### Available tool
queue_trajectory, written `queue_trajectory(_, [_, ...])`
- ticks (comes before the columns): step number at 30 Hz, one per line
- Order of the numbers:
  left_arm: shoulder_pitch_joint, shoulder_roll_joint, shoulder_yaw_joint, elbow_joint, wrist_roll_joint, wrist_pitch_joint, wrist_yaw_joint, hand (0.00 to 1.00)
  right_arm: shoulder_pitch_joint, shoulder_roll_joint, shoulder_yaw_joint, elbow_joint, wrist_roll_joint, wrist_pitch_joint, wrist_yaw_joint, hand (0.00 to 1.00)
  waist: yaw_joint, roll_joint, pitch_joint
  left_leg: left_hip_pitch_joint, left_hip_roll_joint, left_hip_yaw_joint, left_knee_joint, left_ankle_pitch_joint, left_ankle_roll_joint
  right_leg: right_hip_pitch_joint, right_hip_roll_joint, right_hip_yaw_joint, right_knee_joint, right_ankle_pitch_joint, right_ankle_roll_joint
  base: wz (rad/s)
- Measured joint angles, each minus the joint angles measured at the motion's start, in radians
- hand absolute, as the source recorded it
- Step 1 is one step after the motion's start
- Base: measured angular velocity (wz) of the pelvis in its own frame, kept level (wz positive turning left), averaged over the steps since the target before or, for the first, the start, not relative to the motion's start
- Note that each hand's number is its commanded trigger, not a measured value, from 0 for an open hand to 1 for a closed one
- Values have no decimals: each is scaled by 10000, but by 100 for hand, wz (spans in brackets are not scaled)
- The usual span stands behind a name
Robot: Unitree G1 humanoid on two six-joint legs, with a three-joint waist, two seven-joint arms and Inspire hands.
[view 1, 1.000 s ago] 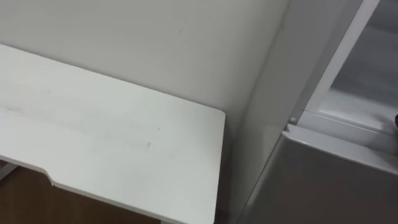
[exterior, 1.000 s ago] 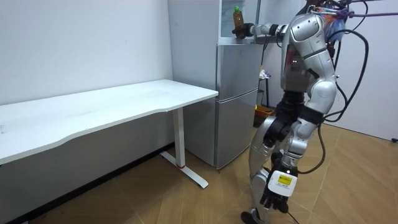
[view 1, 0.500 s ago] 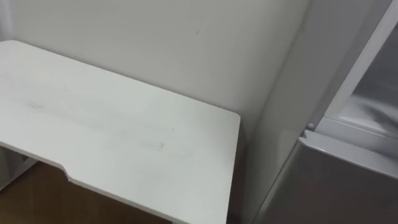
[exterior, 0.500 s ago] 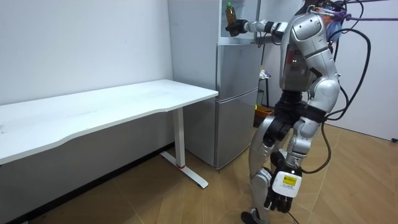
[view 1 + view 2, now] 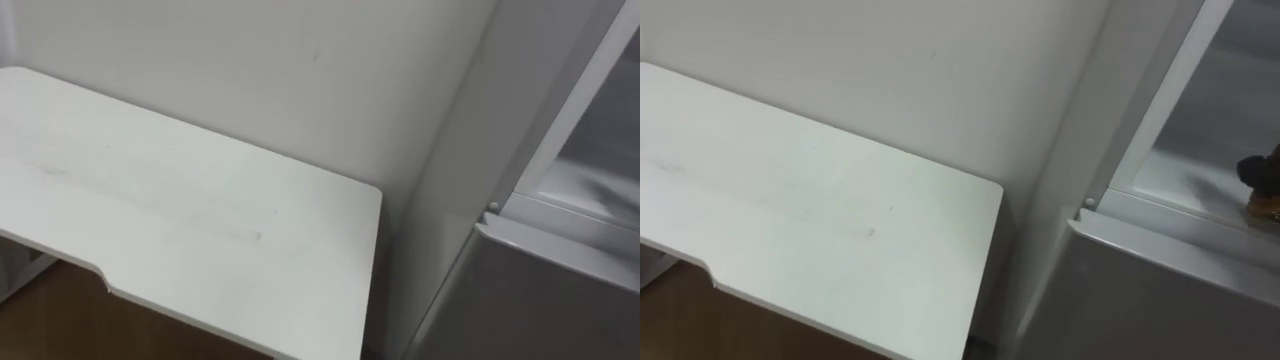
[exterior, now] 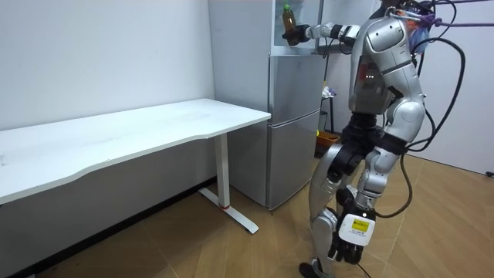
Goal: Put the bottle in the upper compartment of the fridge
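The robot is standing before the fridge point(image 6: 294, 127), with the white table point(image 6: 154, 127) at its ten o'clock and the open upper compartment point(image 5: 1200, 185) at its two o'clock. It is reaching its right arm high, and the right hand point(image 6: 297, 34) is clasping the lower body of the bottle point(image 6: 288, 17), its fingers curled round it. The bottle is standing upright in the mouth of the upper compartment, with the green cap at twelve o'clock. I cannot tell whether its base is touching the shelf. In the right eye view, the hand and the amber bottom of the bottle are showing at three o'clock, above the shelf. The left hand point(image 6: 347, 245) is hanging low beside the leg, with its fingers loose and holding nothing. The bottle is looking like smooth plastic filled with a dark drink, so I am judging it as rather heavy for its size, fairly stiff and a little slippery. Being tall and narrow, it is likely tipping easily. The best hold is probably round the middle of the body, never at the cap.
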Motion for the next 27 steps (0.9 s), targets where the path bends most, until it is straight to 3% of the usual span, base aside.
queue_trajectory(5, [-59,287,-113,-58,-62,38,47,0,-5,0,228,491,-22,-158,-54,100,229,7,63,-90,11,-185,112,-20,-33,35,48,-189,-42,16,-26,8])
queue_trajectory(10, [-305,931,-759,-24,-785,70,193,0,-458,4,652,1534,3,-702,-326,100,506,70,121,-712,89,-504,720,-176,-119,-195,197,-364,-31,67,-109,12])
queue_trajectory(13, [-377,1128,-1031,-52,-793,72,204,0,-690,16,1202,1942,2,-1131,-457,98,775,105,150,-932,159,-493,883,-210,-172,-350,257,-358,-9,126,-197,-3])
queue_trajectory(15, [-376,1149,-1222,-184,-808,67,286,0,-804,29,1452,2089,1,-1393,-529,55,839,115,159,-1173,202,-552,1047,-218,-186,-505,313,-371,11,141,-223,0])
queue_trajectory(17, [-412,1143,-1419,-371,-801,87,432,0,-991,35,1587,2250,-8,-1594,-534,0,947,128,168,-1437,251,-570,1175,-208,-201,-732,359,-358,52,168,-268,-3])
queue_trajectory(21, [-477,1190,-1765,-616,-793,109,483,0,-1030,99,1600,2270,-26,-2096,-567,0,1211,206,234,-1626,325,-559,1318,-176,-251,-907,439,-265,-12,92,-207,-4])
queue_trajectory(27, [-527,1272,-1961,-724,-800,107,493,0,-1066,256,1595,2296,-24,-2730,-581,0,1291,242,262,-1732,359,-594,1350,-152,-295,-1040,474,-264,-3,60,-365,0])
